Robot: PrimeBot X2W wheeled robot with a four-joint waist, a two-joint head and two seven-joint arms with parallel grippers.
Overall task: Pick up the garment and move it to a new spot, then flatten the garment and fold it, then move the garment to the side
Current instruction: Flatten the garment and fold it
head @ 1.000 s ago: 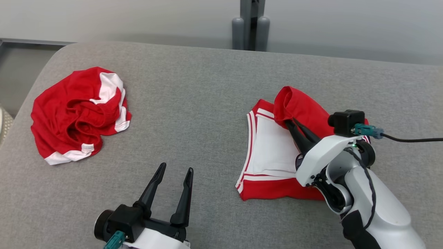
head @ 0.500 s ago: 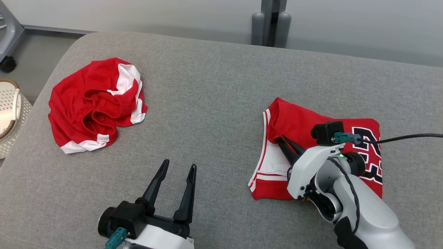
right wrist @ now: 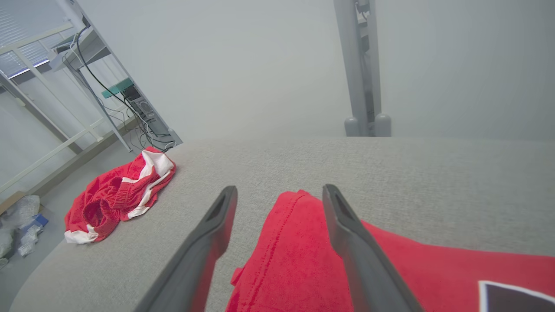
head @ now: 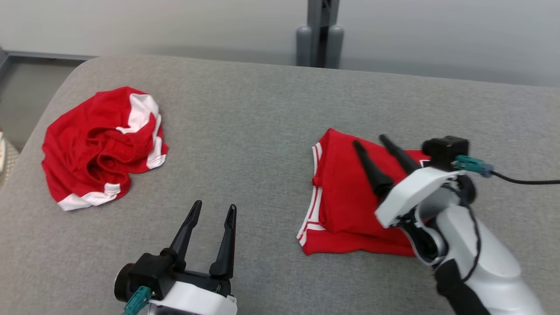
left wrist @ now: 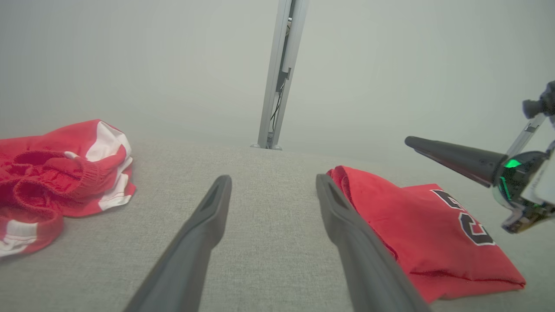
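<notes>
I have my left gripper point(head: 214, 205) low at the lower left, its two dark fingers spread wide and pointing forward. My right gripper point(head: 370, 141) is stretched out ahead on its pale forearm point(head: 490, 262), fingers angled up and leftward, jaws parted and holding nothing.

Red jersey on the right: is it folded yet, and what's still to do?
Looks folded: the red jersey lies flat in layers on the grey cushion. In hand: nothing; the right gripper hangs open above it. Still to do: moving it aside.
</notes>
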